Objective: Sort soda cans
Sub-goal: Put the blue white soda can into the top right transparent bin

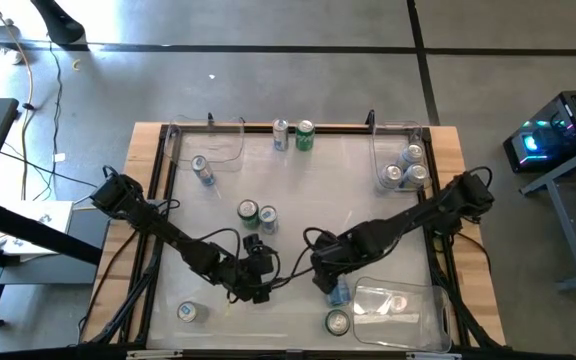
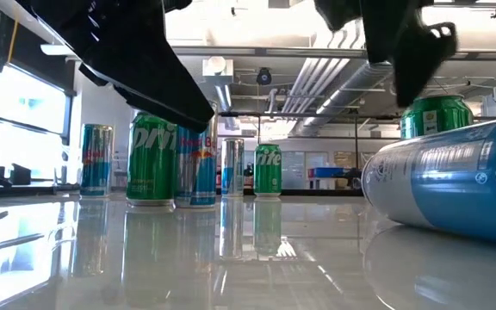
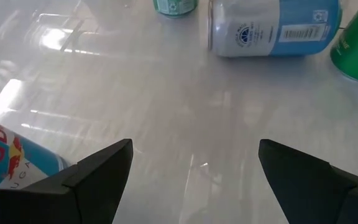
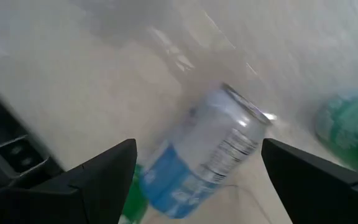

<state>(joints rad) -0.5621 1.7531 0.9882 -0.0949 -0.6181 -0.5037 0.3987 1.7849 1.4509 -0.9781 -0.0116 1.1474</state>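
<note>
A blue-and-silver soda can (image 1: 340, 292) (image 4: 204, 155) lies on its side near the table's front right. One green can (image 1: 338, 322) stands just nearer, and another green can (image 3: 176, 6) is beside it. My right gripper (image 1: 326, 280) (image 4: 197, 149) hangs open above the lying can, pointing steeply down and clear of it (image 2: 446, 181). My left gripper (image 1: 264, 290) (image 3: 194, 149) is open low over the table and faces that can (image 3: 272, 28). A blue Red Bull can (image 3: 11, 158) stands beside its finger. A green can (image 1: 248, 211) and a blue can (image 1: 267, 219) stand mid-table.
Two cans (image 1: 281, 133) (image 1: 305, 135) stand at the far edge. The far-right clear bin (image 1: 380, 150) holds a few cans. One can (image 1: 202, 170) stands at the far-left bin (image 1: 233, 150). Another can (image 1: 187, 312) is at the near left. A clear bin (image 1: 408, 310) sits at the near right.
</note>
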